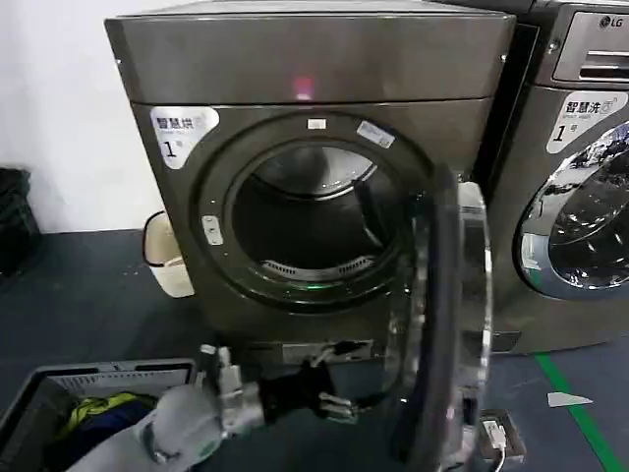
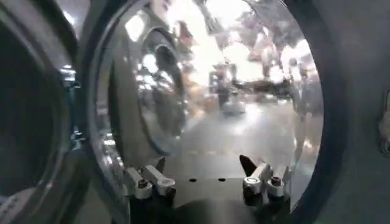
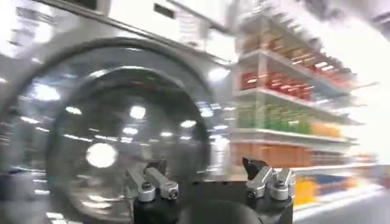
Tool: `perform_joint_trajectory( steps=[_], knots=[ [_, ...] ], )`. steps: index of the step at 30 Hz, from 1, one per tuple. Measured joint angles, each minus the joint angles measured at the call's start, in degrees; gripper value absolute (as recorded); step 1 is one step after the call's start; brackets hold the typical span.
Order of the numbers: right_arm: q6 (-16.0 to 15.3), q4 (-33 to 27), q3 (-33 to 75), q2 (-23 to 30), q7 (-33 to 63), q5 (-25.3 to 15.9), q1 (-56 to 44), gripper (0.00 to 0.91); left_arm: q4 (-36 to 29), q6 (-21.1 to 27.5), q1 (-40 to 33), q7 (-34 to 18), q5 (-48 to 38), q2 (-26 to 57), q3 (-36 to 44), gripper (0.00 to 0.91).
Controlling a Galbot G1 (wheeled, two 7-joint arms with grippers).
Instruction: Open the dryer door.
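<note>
The dark bronze-grey dryer (image 1: 295,59) stands in front of me with a "1" sticker and a red light on its top panel. The dryer door (image 1: 462,295) is swung out to the right and I see it almost edge-on, its chrome rim towards me. The drum opening (image 1: 305,221) is exposed. My left gripper (image 1: 339,403) reaches in low, just beside the door's inner face. In the left wrist view the left gripper (image 2: 204,163) is open and holds nothing, close to the door's glass (image 2: 213,91). My right gripper (image 3: 204,165) is open and holds nothing, facing a chrome-rimmed round door (image 3: 116,140).
The lighter grey LG machine (image 1: 580,197) stands right of the dryer. A grey basket (image 1: 98,379) with clothes sits at the lower left. A white bin (image 1: 167,256) stands by the dryer's left side. A green floor line (image 1: 580,413) and a small box (image 1: 496,433) lie at the lower right.
</note>
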Motion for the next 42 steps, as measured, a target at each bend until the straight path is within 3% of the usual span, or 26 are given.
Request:
perform_joint_trajectory(
  steps=[5,16,34,42],
  knots=[
    [-0.77,1.45,4.58,0.13,1.41,-3.21,-2.43,0.907,4.13,-2.24,-4.55,0.41,0.49,-4.05,5.14,0.907],
    [-0.66,3.99,9.74,-1.02,0.26,-4.39,-3.57,0.907,14.23,-2.80,-10.74,-0.17,1.68,-16.21,10.33,0.907],
    [-0.82,5.14,16.05,-2.87,-0.95,-5.15,-6.92,0.907,24.62,-3.39,-16.66,-9.35,1.17,-26.43,16.21,0.907],
    [-0.46,4.51,18.40,-3.28,-1.17,-5.47,-8.26,0.907,29.81,-3.87,-19.70,-10.99,0.96,-31.39,18.60,0.907]
  ],
)
